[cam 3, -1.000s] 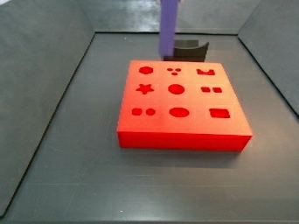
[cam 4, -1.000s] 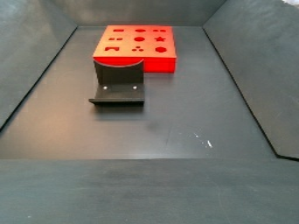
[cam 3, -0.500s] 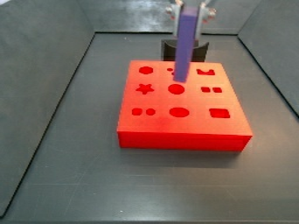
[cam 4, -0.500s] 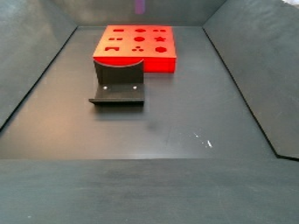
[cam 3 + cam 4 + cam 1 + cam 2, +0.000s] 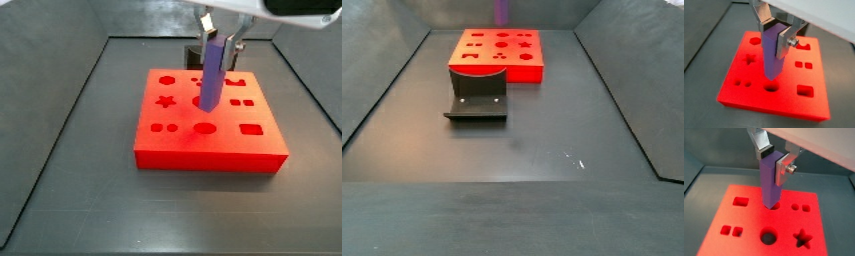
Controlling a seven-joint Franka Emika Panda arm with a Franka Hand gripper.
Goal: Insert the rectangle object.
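Observation:
My gripper (image 5: 775, 31) is shut on the rectangle object (image 5: 772, 52), a slim purple bar held upright by its upper end between the silver fingers (image 5: 787, 41). It shows the same way in a wrist view (image 5: 769, 183). The bar hangs over the red block (image 5: 201, 140), its lower end just above the middle of the block's top, near the central round hole. In a side view, only the bar's tip (image 5: 502, 12) shows, above the red block (image 5: 498, 68). The block's rectangular hole (image 5: 805, 90) lies apart from the bar's end, toward a corner.
The dark fixture (image 5: 476, 100) stands on the floor beside the red block. Grey walls (image 5: 67, 110) slope up around the dark floor (image 5: 543, 150). The block's top carries several other shaped holes, among them a star (image 5: 803, 238) and a round one (image 5: 768, 236).
The gripper has carried the purple bar from behind the block's far edge forward and down. The bar now hangs over the middle of the block's top. The block and fixture have not moved.

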